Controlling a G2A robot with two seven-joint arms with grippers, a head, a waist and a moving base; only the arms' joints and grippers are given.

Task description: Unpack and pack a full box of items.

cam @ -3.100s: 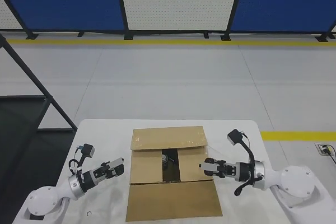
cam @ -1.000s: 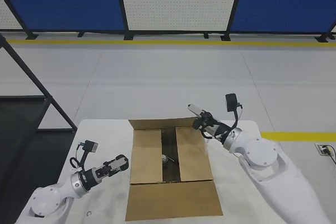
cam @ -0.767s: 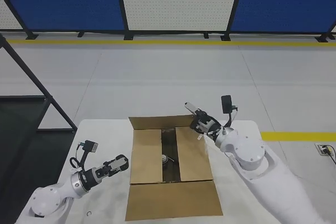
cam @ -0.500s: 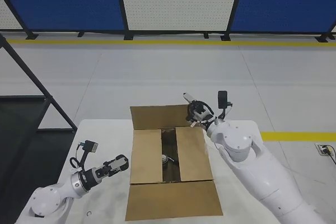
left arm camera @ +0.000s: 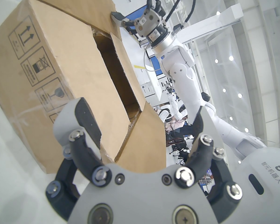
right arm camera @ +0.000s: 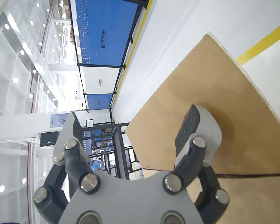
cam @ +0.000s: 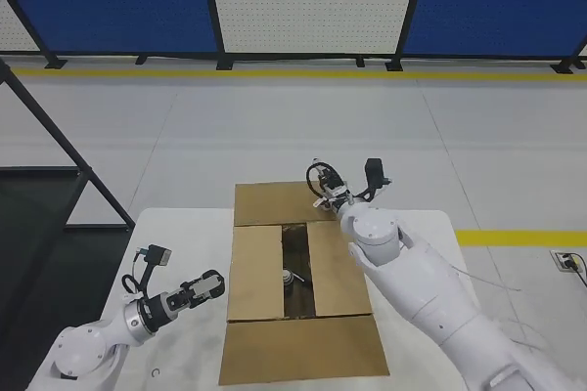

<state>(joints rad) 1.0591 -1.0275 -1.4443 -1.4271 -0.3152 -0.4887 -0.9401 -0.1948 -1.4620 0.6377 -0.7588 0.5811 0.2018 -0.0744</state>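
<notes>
My right tool (cam: 319, 184) is at the box's (cam: 254, 283) raised far flap (cam: 274, 203), jaws apart, one finger (right arm camera: 196, 127) flat against the cardboard near the flap's corner, the arm stretched past the box's right side toward the bench's (cam: 176, 235) far edge. My left tool (cam: 207, 285) hovers low beside the box's left wall, jaws apart, a strip of bench between them. The box stands mid-bench, near flap (cam: 303, 350) spread outward and side flaps flat, with a small item (cam: 289, 279) in the dark gap between them.
</notes>
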